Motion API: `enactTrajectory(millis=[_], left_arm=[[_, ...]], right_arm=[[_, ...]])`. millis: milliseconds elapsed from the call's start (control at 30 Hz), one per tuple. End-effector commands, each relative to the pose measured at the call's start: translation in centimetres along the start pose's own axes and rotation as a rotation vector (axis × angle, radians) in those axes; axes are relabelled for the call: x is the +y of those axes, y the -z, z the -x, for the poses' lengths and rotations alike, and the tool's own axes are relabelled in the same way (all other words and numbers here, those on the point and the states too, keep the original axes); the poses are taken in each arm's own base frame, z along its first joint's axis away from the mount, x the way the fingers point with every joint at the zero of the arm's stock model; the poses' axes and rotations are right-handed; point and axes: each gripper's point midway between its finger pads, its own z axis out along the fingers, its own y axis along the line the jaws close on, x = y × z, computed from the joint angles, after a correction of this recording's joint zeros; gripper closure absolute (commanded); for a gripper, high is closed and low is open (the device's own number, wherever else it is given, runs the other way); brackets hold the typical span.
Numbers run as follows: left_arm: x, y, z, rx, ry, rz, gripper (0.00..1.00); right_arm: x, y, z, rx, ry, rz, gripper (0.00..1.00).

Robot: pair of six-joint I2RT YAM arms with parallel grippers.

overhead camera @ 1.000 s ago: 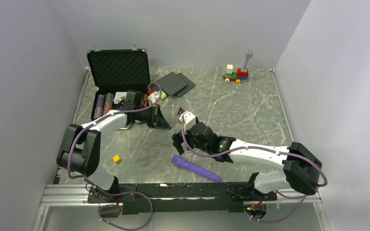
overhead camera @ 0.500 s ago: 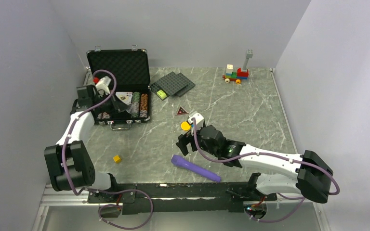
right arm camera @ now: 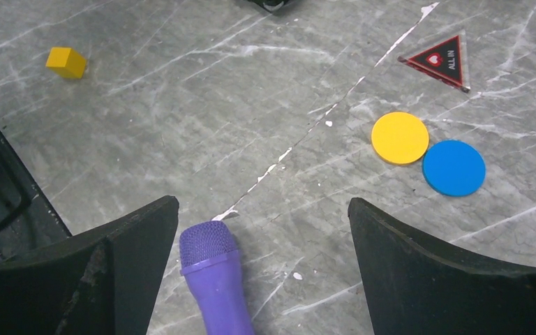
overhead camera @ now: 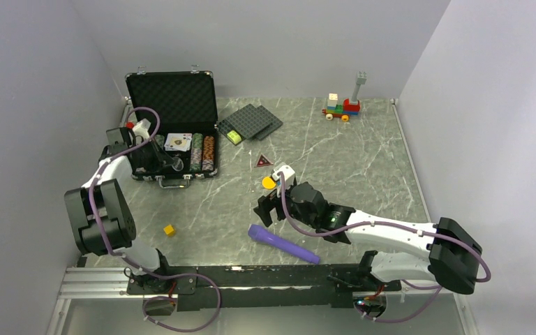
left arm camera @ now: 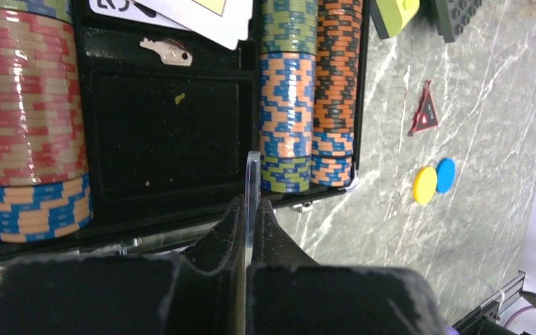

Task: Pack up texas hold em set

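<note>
The case (overhead camera: 171,98) is standing open at the tabletop's (overhead camera: 352,164) far left, chip stacks (left arm camera: 286,98) lying in its side compartments, cards (overhead camera: 178,142) at the back. Building plates (overhead camera: 255,122) are lying just right of it. Nearer, the triangle (overhead camera: 263,161) is lying behind two touching discs (right arm camera: 400,137), the cylinder (overhead camera: 283,243) in front of them, a small cube (overhead camera: 169,229) further left.

The left arm (overhead camera: 108,178) was folded sharply at the elbow, with the forearm raised toward the far left and the wrist turned rightward. The left gripper (left arm camera: 249,209) was closed, its fingers (left arm camera: 223,227) pinching a thin clear piece (left arm camera: 252,174) edge-on. The right arm (overhead camera: 384,230) extended low from its base toward the centre. The right gripper (right arm camera: 262,206) pointed mostly leftward, tilted slightly down, with its jaws spread wide and nothing between them.
</note>
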Motion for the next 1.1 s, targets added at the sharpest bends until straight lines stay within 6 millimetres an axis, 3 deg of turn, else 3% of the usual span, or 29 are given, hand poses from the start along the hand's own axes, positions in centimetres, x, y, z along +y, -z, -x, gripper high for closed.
enactTrajectory(millis=[0, 300, 667, 933, 1067], left_arm=[[0.3, -0.9, 3.4, -0.075, -0.047, 0.0, 1.0], [1.5, -3.5, 3.5, -0.04, -0.002, -0.028, 1.0], [0.8, -5.3, 2.3, 0.025, 0.01, -0.072, 0.99], [1.6, -6.2, 1.4, 0.073, 0.022, -0.044, 0.89], [2.0, -5.9, 1.7, 0.071, 0.014, -0.005, 0.78]], right_arm=[[1.1, -0.4, 1.5, -0.047, -0.025, 0.043, 0.04], [0.9, -0.4, 1.1, -0.033, -0.036, 0.034, 0.04], [1.0, -0.9, 0.9, -0.015, -0.038, 0.035, 0.04], [1.1, -0.9, 0.9, -0.014, -0.037, 0.035, 0.04], [1.0, -0.8, 0.9, -0.016, -0.039, 0.032, 0.04]])
